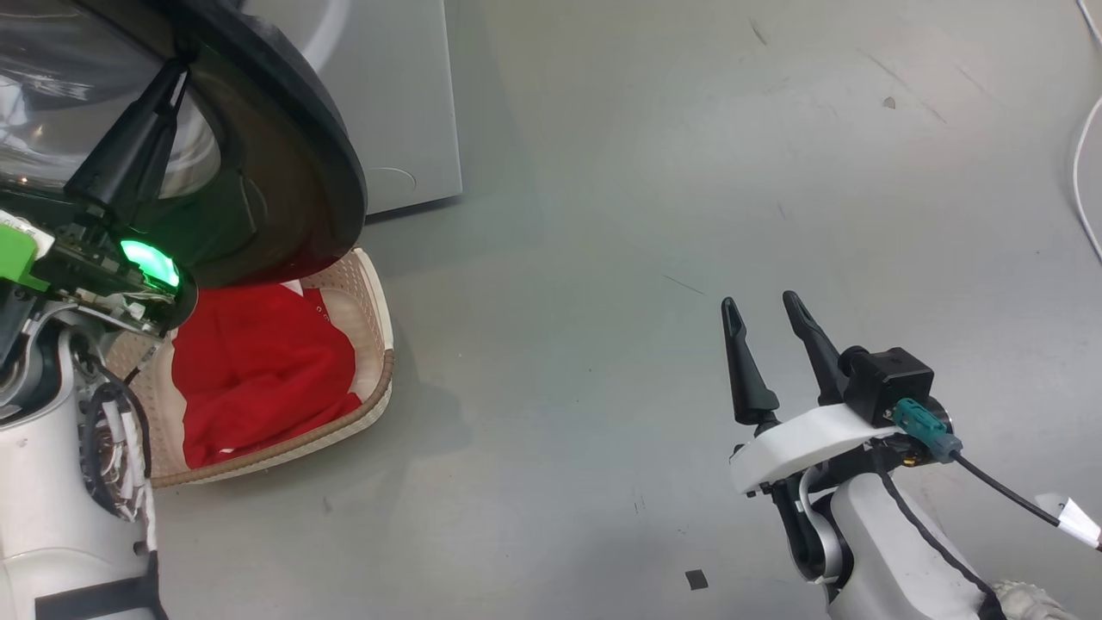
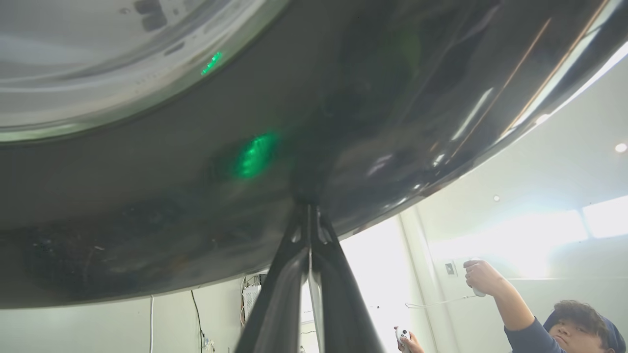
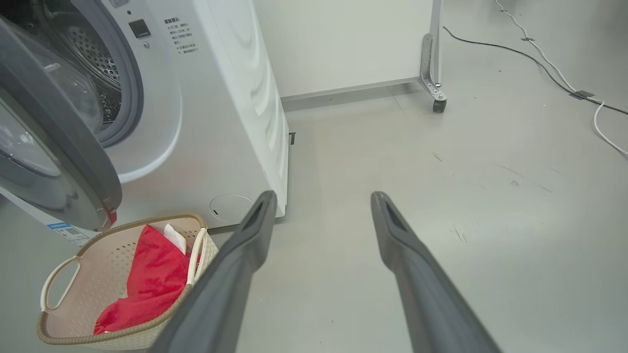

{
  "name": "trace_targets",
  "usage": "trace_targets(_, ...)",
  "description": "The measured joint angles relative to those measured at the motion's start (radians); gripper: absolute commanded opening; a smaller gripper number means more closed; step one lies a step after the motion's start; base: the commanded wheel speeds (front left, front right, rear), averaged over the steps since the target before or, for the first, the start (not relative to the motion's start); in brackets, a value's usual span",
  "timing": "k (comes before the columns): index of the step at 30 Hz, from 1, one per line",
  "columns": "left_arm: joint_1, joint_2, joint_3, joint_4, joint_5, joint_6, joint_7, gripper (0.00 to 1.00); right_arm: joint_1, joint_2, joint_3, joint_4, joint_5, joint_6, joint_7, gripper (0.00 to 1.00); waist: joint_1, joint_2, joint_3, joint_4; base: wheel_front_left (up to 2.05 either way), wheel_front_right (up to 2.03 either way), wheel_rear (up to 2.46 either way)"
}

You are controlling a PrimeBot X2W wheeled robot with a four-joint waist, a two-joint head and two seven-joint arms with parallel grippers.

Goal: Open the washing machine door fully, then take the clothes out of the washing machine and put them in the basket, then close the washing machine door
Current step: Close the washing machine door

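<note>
Left tool (image 1: pixel 179 69): clenched with nothing between its fingers, the tips set against the glossy black rim of the washing machine door (image 1: pixel 293 155); the left wrist view shows the same contact.
Door: ajar, swung out from the washing machine (image 3: pixel 211 122), its lower edge hanging above the basket (image 3: pixel 113 336).
Drum (image 3: pixel 93 49): the part that shows through the opening looks bare.
Clothes (image 1: pixel 258 370): a red jersey lying crumpled inside the basket, which stands on the floor (image 1: pixel 689 172) just in front of the machine.
Right tool (image 1: pixel 760 301): released, fingers spread and empty, over bare floor well apart from the machine.
Step in hand: I'd say closing the door, since the unloading looks done.
Next move: a steady push on the rim toward the opening until the latch catches; on that slick face the tips may slide.
Person (image 2: pixel 564 318): by the far wall in the left wrist view, one arm raised.
</note>
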Motion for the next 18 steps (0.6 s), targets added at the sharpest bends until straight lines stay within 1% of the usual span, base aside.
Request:
trace_targets(2,0.000,0.000,-0.005,0.009,0.000,0.000,0.000,0.00,0.000,0.000,-0.011,-0.001,0.000,-0.007,0.000,1.00,0.0000,0.0000,-0.001,0.005,0.00,0.00,0.00)
trace_targets(8,0.002,-0.002,0.000,0.025,0.010,0.000,-0.030,0.00,0.000,0.001,-0.028,0.000,-0.006,-0.007,0.000,1.00,0.0000,0.0000,-0.013,0.033,0.00,0.00,0.00)
trace_targets(15,0.082,-0.003,0.028,0.021,0.062,0.000,-0.097,0.01,0.001,0.001,-0.055,0.011,-0.022,-0.005,0.000,1.00,0.0000,0.0000,-0.045,0.085,0.00,0.00,0.00)
trace_targets(16,0.095,-0.003,0.031,0.015,0.068,0.000,-0.108,0.13,0.001,0.001,-0.058,0.013,-0.023,-0.005,0.000,1.00,0.0000,0.0000,-0.051,0.092,0.00,0.00,0.00)
trace_targets(17,0.107,-0.004,0.036,0.010,0.072,0.000,-0.122,0.13,0.003,0.001,-0.060,0.016,-0.025,-0.003,0.000,1.00,0.0000,0.0000,-0.056,0.100,0.00,0.00,0.00)
trace_targets(18,0.117,-0.004,0.039,0.006,0.073,0.000,-0.132,0.35,0.005,0.001,-0.062,0.017,-0.028,0.001,0.000,1.00,0.0000,0.0000,-0.061,0.108,0.00,0.00,0.00)
